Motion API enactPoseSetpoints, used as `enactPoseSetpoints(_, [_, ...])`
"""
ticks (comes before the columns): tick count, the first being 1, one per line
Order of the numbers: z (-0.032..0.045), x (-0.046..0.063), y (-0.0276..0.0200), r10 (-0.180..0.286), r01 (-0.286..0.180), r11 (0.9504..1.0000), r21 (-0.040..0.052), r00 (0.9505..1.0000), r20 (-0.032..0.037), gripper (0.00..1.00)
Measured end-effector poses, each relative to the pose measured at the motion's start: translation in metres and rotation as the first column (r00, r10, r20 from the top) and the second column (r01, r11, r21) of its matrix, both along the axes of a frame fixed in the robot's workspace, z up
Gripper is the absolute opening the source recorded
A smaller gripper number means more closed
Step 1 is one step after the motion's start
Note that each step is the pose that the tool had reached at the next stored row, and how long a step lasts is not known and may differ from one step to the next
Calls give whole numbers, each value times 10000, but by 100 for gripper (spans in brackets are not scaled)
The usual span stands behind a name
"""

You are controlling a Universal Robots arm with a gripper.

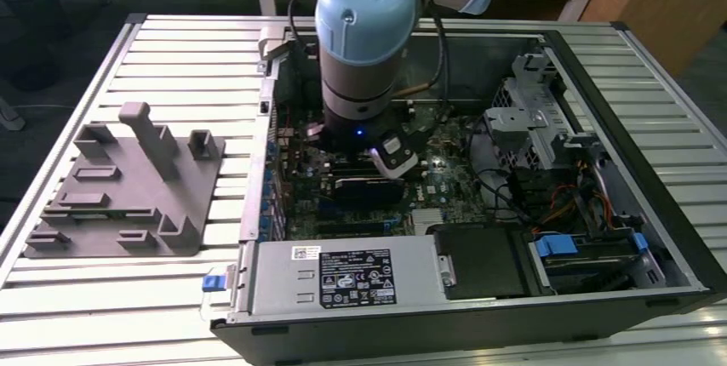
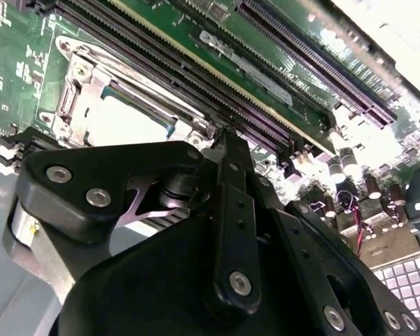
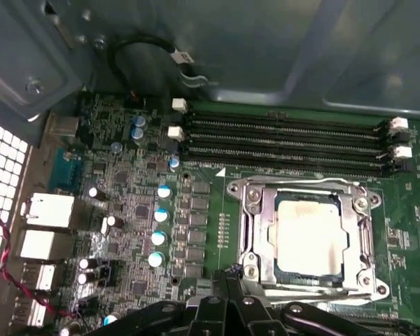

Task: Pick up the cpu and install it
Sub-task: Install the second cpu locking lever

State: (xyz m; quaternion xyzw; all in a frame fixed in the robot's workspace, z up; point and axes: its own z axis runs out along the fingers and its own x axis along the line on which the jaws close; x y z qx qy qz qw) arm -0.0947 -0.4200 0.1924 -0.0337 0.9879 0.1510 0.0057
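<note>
I see the cpu already in the socket at right of the first wrist view, hand just beside it with fingers together, empty; chip looks light, stiff, fragile, edge-grip only.

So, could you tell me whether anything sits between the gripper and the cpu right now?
Nothing visible does. In the first wrist view the cpu already lies in the socket frame, its top bare, and the gripper hangs just beside the frame's edge.
</note>
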Motion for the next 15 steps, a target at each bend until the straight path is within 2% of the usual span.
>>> enactPoseSetpoints(2, [-14,0,5,-2,2,9999,138,10000,12,11])
enactPoseSetpoints(4, [-11,-1,2,-2,2,9998,177,10000,7,11])
enactPoseSetpoints(8, [4,-1,1,-1,1,9998,179,10000,3,11])
enactPoseSetpoints(11, [88,-1,1,-2,1,9998,181,10000,3,11])
enactPoseSetpoints(15, [262,-1,1,-2,2,9998,179,10000,3,11])
